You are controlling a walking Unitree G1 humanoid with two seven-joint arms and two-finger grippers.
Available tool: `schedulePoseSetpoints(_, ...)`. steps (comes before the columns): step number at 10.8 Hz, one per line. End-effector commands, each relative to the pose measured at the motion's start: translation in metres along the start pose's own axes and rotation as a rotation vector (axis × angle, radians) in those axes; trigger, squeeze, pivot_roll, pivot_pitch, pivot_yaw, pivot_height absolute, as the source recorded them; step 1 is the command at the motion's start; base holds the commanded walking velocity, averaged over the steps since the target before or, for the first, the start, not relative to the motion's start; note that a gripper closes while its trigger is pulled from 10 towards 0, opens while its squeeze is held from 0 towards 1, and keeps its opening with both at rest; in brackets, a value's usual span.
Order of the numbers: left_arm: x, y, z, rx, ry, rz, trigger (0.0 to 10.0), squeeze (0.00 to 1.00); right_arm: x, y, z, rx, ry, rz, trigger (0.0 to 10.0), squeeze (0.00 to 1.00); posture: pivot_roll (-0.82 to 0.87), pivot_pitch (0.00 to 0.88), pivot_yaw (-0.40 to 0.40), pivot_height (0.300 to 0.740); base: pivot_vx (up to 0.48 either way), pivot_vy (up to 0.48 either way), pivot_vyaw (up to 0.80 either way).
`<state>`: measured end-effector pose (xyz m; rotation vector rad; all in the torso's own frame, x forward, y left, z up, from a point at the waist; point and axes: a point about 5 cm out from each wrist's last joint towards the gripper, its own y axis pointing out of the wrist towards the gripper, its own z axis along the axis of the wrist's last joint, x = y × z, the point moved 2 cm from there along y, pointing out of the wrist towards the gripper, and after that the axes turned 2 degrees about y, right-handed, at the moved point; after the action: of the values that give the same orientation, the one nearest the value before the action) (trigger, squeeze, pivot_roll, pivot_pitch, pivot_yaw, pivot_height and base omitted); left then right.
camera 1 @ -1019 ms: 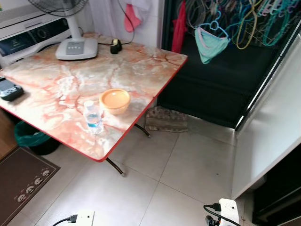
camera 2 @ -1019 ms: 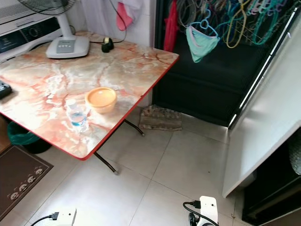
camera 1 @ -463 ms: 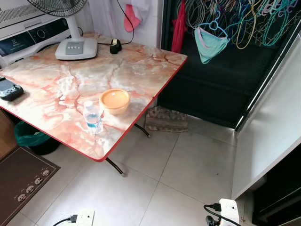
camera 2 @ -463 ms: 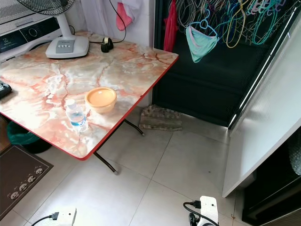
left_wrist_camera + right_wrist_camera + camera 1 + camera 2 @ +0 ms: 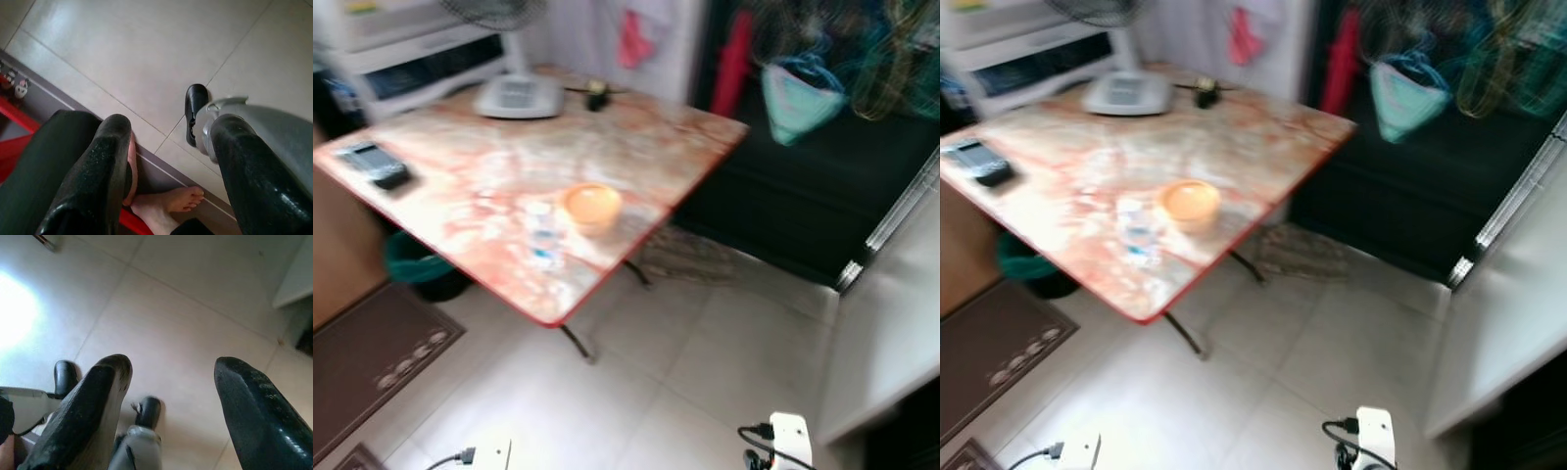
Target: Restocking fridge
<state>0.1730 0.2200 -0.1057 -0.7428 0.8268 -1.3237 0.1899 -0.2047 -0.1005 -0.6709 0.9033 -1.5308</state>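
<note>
Water bottle (image 5: 543,235) upright on table (image 5: 460,166), beside bowl (image 5: 592,206).

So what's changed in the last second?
Only the camera has moved: the whole head view has slid right and blurred. The bottle and bowl sit as before on the table. Both grippers hang open over the floor.

Tabletop (image 5: 480,166) is showing orange-and-white marbling with red edging; bowl (image 5: 592,205) is showing orange; floor (image 5: 705,372) is showing pale grey tiling.
</note>
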Motion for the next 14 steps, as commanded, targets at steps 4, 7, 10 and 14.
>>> schedulePoseSetpoints(4,-0.0008,0.0005,0.0028,0.002,-0.012,0.005,10.0,0.00,0.0003,0.0002,0.0022,-0.001,-0.015,-0.001,10.0,0.00,0.11,0.000,-0.026,0.740,0.302,0.000,0.13)
schedulePoseSetpoints(7,-0.0016,0.0004,0.0029,0.003,-0.005,0.014,10.0,0.00,0.0003,0.0002,0.0021,0.000,-0.019,-0.001,10.0,0.00,0.11,0.000,-0.025,0.740,0.100,0.000,0.80)
schedulePoseSetpoints(10,-0.0019,0.0004,0.0032,0.005,0.003,0.018,10.0,0.00,0.0004,0.0002,0.0021,-0.001,-0.020,-0.002,10.0,0.00,0.11,0.000,-0.027,0.740,0.000,0.000,0.80)
schedulePoseSetpoints(14,-0.0032,0.0004,0.0034,0.003,0.014,0.035,10.0,0.00,0.0005,0.0003,0.0023,-0.003,-0.019,0.000,10.0,0.00,0.11,0.000,-0.029,0.740,0.000,0.000,0.80)
